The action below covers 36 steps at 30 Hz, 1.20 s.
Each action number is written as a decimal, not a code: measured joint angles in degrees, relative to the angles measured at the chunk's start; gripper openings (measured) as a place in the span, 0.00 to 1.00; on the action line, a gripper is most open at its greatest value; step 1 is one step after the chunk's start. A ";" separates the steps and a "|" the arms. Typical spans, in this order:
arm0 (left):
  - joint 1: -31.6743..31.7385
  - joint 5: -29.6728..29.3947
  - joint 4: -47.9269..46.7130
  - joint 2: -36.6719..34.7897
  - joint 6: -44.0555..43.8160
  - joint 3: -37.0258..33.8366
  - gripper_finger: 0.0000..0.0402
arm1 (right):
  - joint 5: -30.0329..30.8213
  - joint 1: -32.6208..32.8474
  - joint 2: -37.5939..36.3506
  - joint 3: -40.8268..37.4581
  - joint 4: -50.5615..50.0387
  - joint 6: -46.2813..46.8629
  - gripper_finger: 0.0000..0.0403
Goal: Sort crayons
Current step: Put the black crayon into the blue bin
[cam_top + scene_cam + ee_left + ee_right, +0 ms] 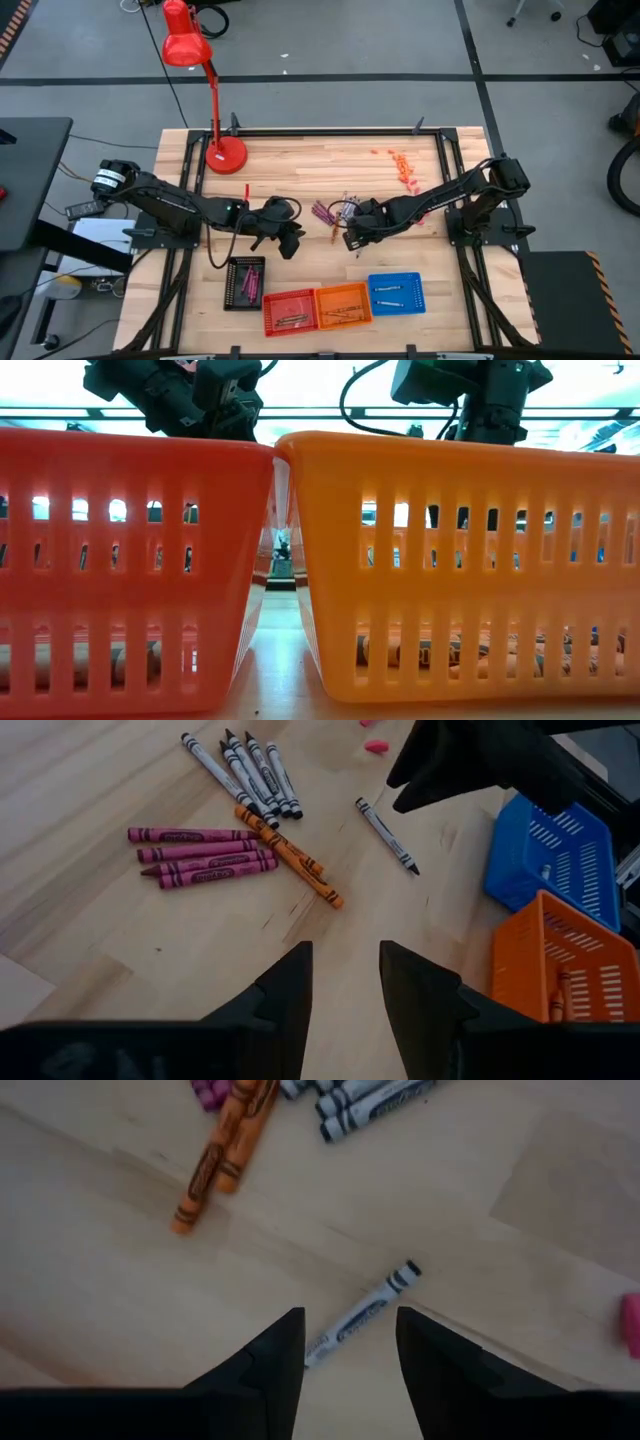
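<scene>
Because the right gripper (pixel 345 1342) stands open over one lone white crayon (pixel 362 1315), with its fingers on both sides of the stick but not along it, I fear a closing could roll the crayon away or pinch only its end. The left gripper (pixel 345 982) is also open, holds nothing, and faces the crayon pile (pixel 230 845) ahead of it. Both arms are near each other over the middle of the table (a careless swing could make them collide). Ahead of the right gripper I see more crayons; the blue basket (pixel 396 293) and orange basket (pixel 343 304) wait behind it, near the table edge.
</scene>
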 joint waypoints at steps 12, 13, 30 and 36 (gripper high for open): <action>-0.01 -0.01 0.01 0.00 -0.08 0.00 0.32 | 2.14 0.78 4.51 0.00 2.02 1.69 0.40; -0.01 0.01 0.01 0.00 -0.22 0.00 0.32 | 1.42 1.02 5.27 -0.01 2.68 1.82 0.40; -0.15 4.50 -0.89 -0.02 -1.74 0.00 0.32 | -4.71 2.23 8.20 0.17 2.49 -8.44 0.37; -0.15 4.72 -0.91 -0.02 -1.69 0.00 0.32 | -6.07 2.25 8.20 0.15 1.65 -23.09 0.30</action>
